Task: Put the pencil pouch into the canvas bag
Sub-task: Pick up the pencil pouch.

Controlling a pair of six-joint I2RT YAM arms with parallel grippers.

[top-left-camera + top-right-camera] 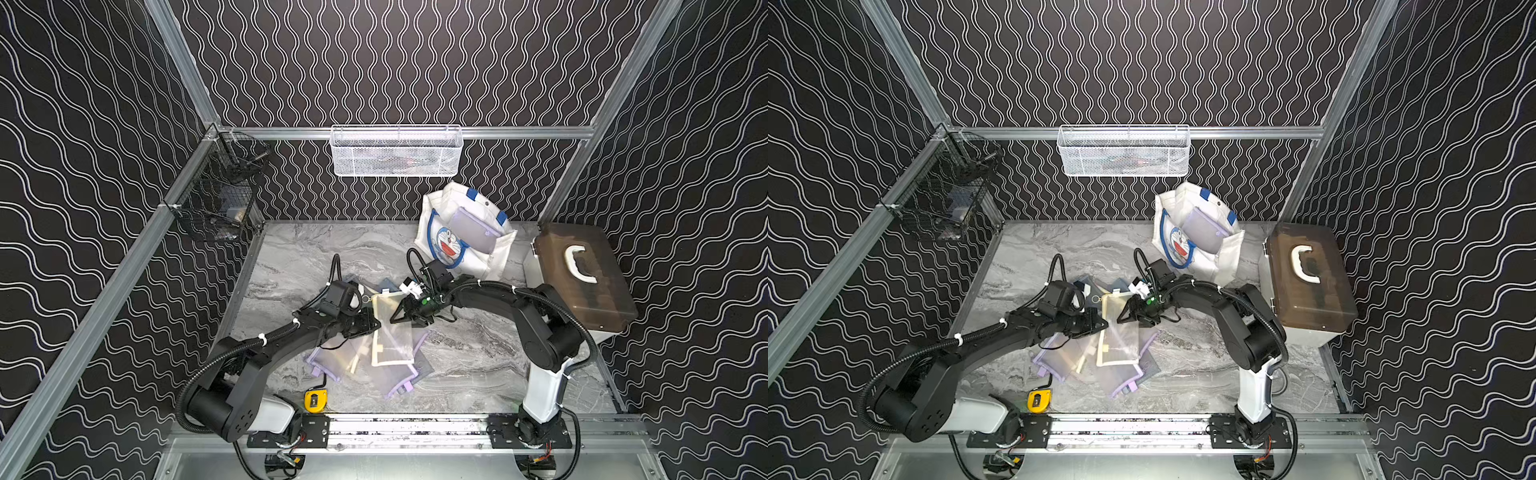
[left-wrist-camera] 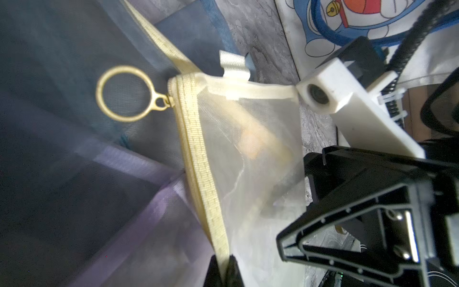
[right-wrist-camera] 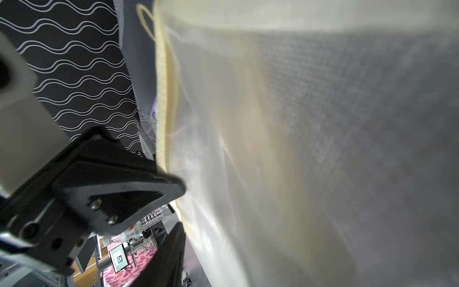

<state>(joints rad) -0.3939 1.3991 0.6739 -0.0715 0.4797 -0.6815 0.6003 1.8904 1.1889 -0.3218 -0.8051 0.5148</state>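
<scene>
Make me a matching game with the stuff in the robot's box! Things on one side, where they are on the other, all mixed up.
Things:
1. cream mesh pencil pouch
2. yellow tape measure
3. white mesh basket
4. brown case with a white handle

Places:
A. hanging on the back rail
B. near the front edge of the table
C. beside the canvas bag, by the right wall
D. pinched in the left hand

Pairs: 1-D, 2-B, 3-A, 4-C

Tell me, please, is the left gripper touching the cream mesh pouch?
Touching: in the left wrist view the left gripper pinches the cream mesh pouch by its zipper edge.
</scene>
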